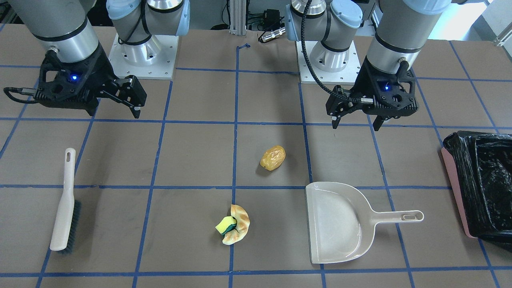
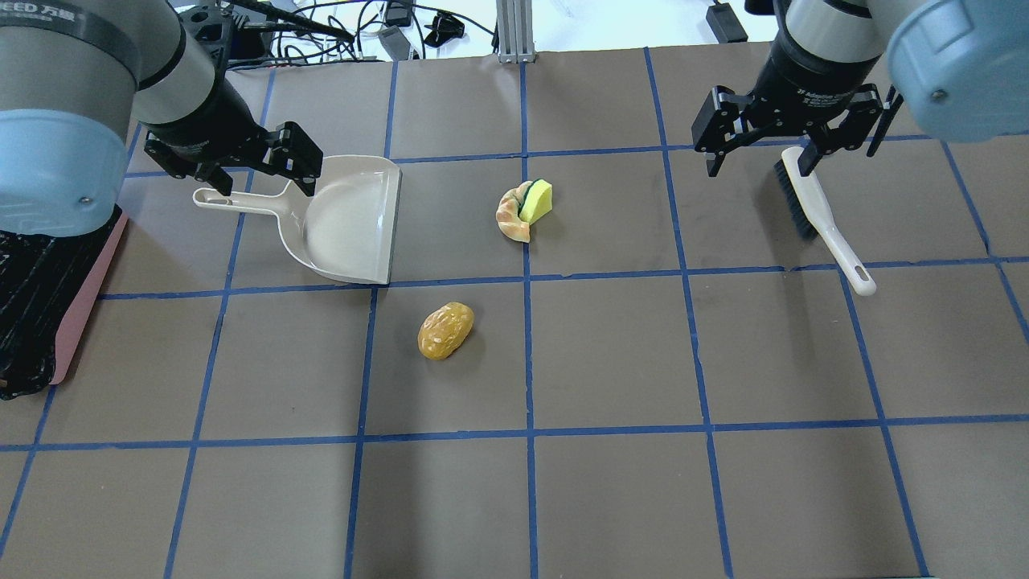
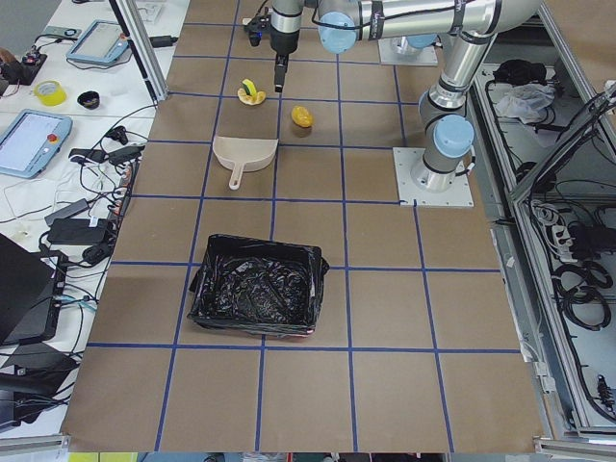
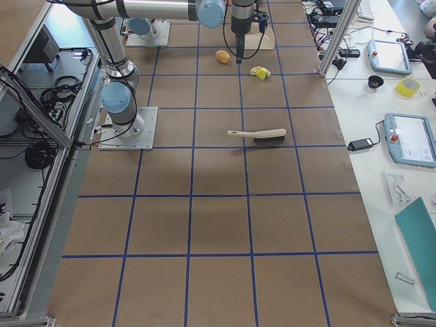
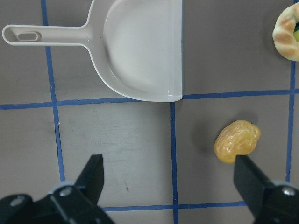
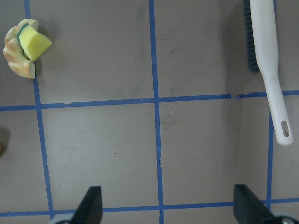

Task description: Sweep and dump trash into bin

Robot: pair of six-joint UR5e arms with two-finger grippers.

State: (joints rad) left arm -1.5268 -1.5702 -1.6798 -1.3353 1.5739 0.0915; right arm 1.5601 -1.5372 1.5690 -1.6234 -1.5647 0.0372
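The trash lies on the brown table. A golden-yellow lump sits alone. A tan dumpling piece lies farther off with a yellow-and-green sponge chunk resting on it. The bin, pink with a black bag, stands at the table's left end. My left gripper hangs open and empty near the dustpan handle. My right gripper hangs open and empty near the brush.
A beige dustpan lies flat, its mouth toward the dumpling piece. A beige brush lies on its side on the right. Blue tape lines grid the table.
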